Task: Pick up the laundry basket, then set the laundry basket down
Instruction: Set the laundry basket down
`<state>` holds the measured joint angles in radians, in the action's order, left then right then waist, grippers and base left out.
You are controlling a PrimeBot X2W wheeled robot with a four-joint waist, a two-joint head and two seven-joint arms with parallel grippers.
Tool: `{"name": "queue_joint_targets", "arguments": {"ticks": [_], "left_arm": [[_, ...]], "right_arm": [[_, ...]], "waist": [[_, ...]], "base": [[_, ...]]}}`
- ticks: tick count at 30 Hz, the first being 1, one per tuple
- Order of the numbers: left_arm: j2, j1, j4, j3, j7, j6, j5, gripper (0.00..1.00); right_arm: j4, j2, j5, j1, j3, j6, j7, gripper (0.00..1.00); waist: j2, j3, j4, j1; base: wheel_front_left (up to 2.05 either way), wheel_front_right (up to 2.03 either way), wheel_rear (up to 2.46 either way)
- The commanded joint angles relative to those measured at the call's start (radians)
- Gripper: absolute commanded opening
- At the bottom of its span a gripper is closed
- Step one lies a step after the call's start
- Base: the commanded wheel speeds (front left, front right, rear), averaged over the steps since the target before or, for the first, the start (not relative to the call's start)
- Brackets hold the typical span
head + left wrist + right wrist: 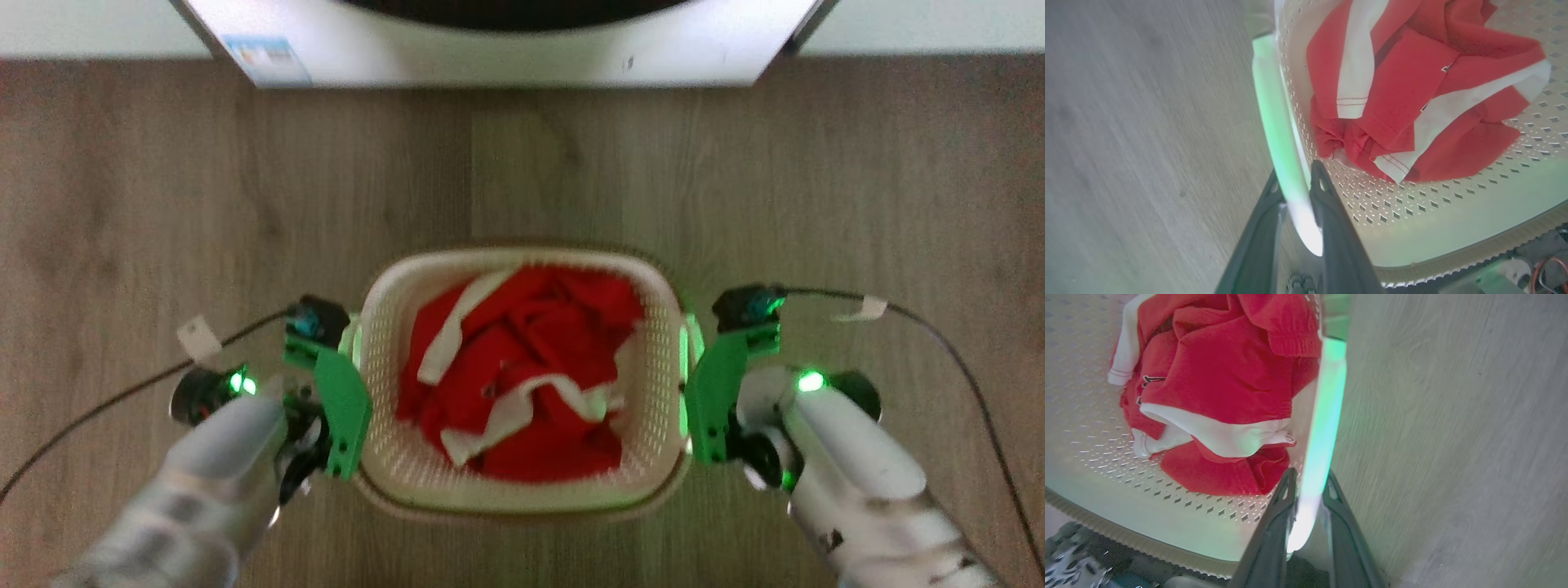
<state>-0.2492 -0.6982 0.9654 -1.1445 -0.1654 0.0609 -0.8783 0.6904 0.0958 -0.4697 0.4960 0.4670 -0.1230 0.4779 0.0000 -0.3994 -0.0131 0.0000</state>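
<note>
The cream-white perforated laundry basket (522,260) is in the middle of the head view, between my two arms, with a red and white garment (522,367) piled inside. My left gripper (1295,174) is shut on the basket's left side handle (1276,118), one dark finger on each side of it. On the opposite side, the right side handle (1327,408) is pinched the same way, with my right gripper (1310,473) shut on it. Both handles glow green from the wrist lights. I cannot tell whether the basket's bottom touches the floor.
The white front of a washing machine (506,57) stands beyond the basket, with a stretch of wooden floor (571,163) between them. Dark cables (939,327) trail from both wrists over the floor at either side.
</note>
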Motion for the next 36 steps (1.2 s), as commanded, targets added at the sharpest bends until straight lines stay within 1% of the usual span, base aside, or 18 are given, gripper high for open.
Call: {"name": "queue_joint_targets", "arguments": {"ticks": [1, 2, 3, 6, 10, 18, 27, 36], "left_arm": [[0.008, -0.044, -0.016, 0.016, 0.014, 0.015, 0.022, 0.0], [0.017, -0.057, 0.0, 0.016, 0.025, 0.017, 0.025, 0.0], [0.038, -0.08, 0.034, 0.019, 0.042, 0.02, 0.026, 0.0], [0.069, -0.107, 0.087, 0.016, 0.06, 0.028, 0.03, 0.0], [0.106, -0.121, 0.151, 0.012, 0.081, 0.04, 0.028, 0.0], [0.153, -0.148, 0.232, 0.014, 0.137, 0.054, 0.017, 0.0], [0.18, -0.17, 0.283, 0.006, 0.161, 0.057, 0.014, 0.0], [0.192, -0.174, 0.303, -0.009, 0.173, 0.058, 0.014, 0.0]], "right_arm": [[-0.04, -0.037, 0.017, 0.042, 0.025, -0.008, -0.022, 0.0], [-0.03, -0.038, 0.024, 0.054, 0.024, -0.008, -0.034, 0.0], [-0.006, -0.04, 0.038, 0.076, 0.017, -0.008, -0.054, 0.0], [0.025, -0.043, 0.045, 0.102, 0.009, -0.008, -0.083, 0.0], [0.064, -0.045, 0.049, 0.124, 0.013, -0.008, -0.128, 0.0], [0.11, -0.045, 0.013, 0.163, 0.053, -0.008, -0.222, 0.0], [0.181, -0.045, -0.002, 0.2, 0.085, -0.008, -0.258, 0.0], [0.228, -0.045, -0.036, 0.203, 0.113, -0.008, -0.258, 0.0]], "waist": [[0.0, -0.087, -0.006, 0.0], [0.0, -0.111, -0.007, 0.0], [0.0, -0.152, -0.01, 0.0], [0.0, -0.198, -0.016, 0.0], [0.0, -0.23, -0.018, 0.0], [0.0, -0.28, -0.023, 0.0], [0.0, -0.325, -0.032, 0.0], [0.0, -0.341, -0.034, 0.0]], "base": [[0.0, 0.0, 0.0], [0.0, 0.0, 0.0], [0.0, 0.0, 0.0], [0.0, 0.0, 0.0], [0.0, 0.0, 0.0], [0.0, 0.0, 0.0], [0.0, 0.0, 0.0], [0.0, 0.0, 0.0]]}}
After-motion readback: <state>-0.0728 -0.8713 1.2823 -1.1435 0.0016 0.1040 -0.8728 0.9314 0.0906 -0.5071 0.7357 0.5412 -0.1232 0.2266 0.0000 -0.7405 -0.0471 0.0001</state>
